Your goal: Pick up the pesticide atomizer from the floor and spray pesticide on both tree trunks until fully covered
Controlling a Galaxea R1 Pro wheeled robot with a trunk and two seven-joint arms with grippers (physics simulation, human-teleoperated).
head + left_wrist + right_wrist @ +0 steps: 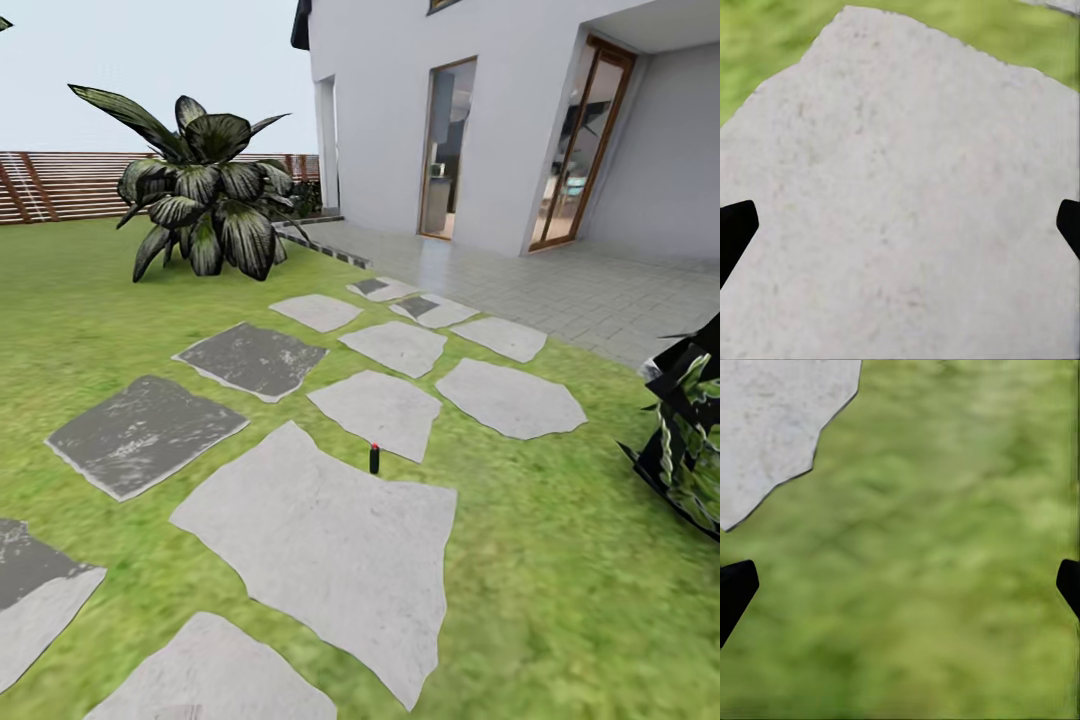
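The pesticide atomizer (374, 458), a small dark bottle with a red cap, stands upright in the narrow grass strip between grey paving slabs, in the middle of the head view. Green lawn, the floor (540, 540), spreads around the slabs. Both trees seem to be in view: the leafy plants at the back left and the right edge. In the left wrist view my left gripper (900, 225) is open, its black fingertips (735, 229) wide apart above a pale stone slab (907, 172). My right gripper (900, 585) is open too, over grass (945, 547), with nothing between its fingers.
Several grey stone slabs (320, 540) form a path toward a white house (480, 110) with glass doors and a tiled patio (560, 285). A broad-leaved plant (205, 195) stands at the back left by a wooden fence (60, 185). Dark foliage (690, 440) crowds the right edge.
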